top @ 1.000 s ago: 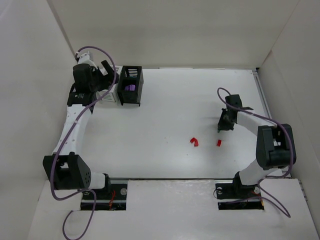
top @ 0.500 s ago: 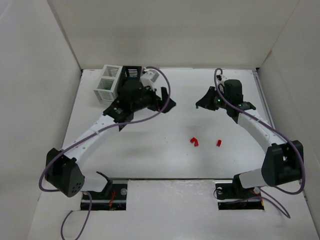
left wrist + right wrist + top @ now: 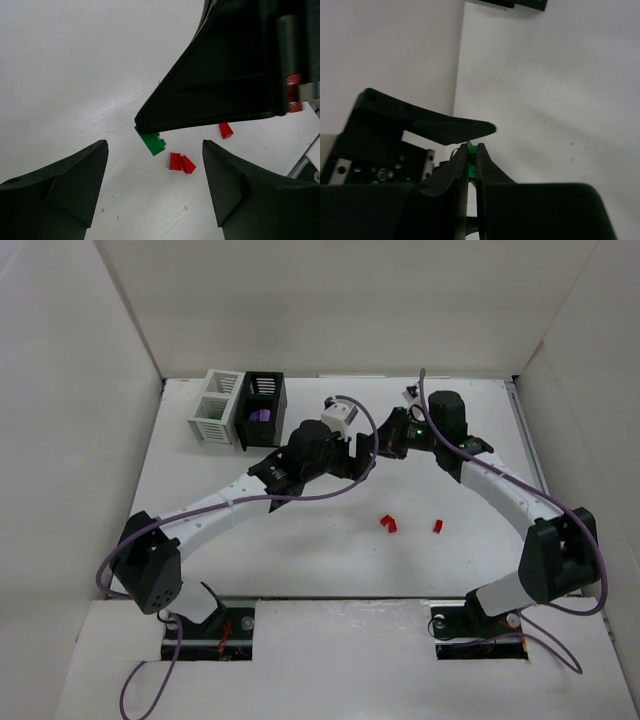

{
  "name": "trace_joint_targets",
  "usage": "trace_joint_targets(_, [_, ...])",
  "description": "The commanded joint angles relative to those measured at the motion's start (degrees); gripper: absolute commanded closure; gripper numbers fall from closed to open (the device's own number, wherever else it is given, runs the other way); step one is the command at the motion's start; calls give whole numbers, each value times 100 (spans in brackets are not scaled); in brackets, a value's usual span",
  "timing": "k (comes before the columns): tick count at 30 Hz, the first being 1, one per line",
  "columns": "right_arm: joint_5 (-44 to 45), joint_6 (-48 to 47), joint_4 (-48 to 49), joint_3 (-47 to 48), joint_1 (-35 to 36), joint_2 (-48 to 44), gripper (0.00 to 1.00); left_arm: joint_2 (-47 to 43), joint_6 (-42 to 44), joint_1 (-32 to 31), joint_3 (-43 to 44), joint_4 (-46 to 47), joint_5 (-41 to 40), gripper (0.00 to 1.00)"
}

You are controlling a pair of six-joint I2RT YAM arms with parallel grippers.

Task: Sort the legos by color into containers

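Observation:
My right gripper (image 3: 472,146) is shut on a small green lego (image 3: 472,161), held above the table's middle. In the left wrist view that green lego (image 3: 152,143) sticks out of the right gripper's dark tip, level with the gap of my left gripper (image 3: 155,148), which is open and holds nothing. From above, the left gripper (image 3: 362,452) and right gripper (image 3: 384,443) meet tip to tip. Two red legos (image 3: 388,524) lie together on the table, a third (image 3: 438,526) to their right. The joined containers, white (image 3: 214,421) and black (image 3: 264,390), stand back left, a purple lego (image 3: 260,415) in the black one.
White walls (image 3: 90,390) close in the table on the left, back and right. The red legos (image 3: 180,163) lie to the front and right of the two grippers. Purple cables (image 3: 300,495) loop off both arms.
The left arm has swung from the containers to the table's middle. The right gripper has risen and moved left, so the two grippers now meet.

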Motion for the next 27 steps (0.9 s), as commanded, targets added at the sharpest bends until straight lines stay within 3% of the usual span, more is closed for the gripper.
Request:
trace_joint_targets(1, [-498, 320, 471, 405, 18, -7, 93, -36, -19, -45, 248, 171, -345, 27])
trace_joint_targets(4, [-647, 372, 532, 476, 18, 46, 93, -97, -19, -45, 248, 171, -399, 36])
trace_joint_targets(13, [-648, 478, 717, 529, 132, 221, 93, -98, 157, -45, 371, 181, -205, 42])
trace_joint_targets(14, [-648, 478, 717, 529, 184, 221, 93, -98, 157, -45, 371, 93, -292, 51])
trace_joint_targets(26, [-472, 478, 717, 476, 238, 274, 91, 139, 210, -45, 705, -84, -346, 86])
trace_joint_targets(27, [-472, 417, 717, 476, 290, 274, 91, 139, 210, -45, 705, -136, -346, 95])
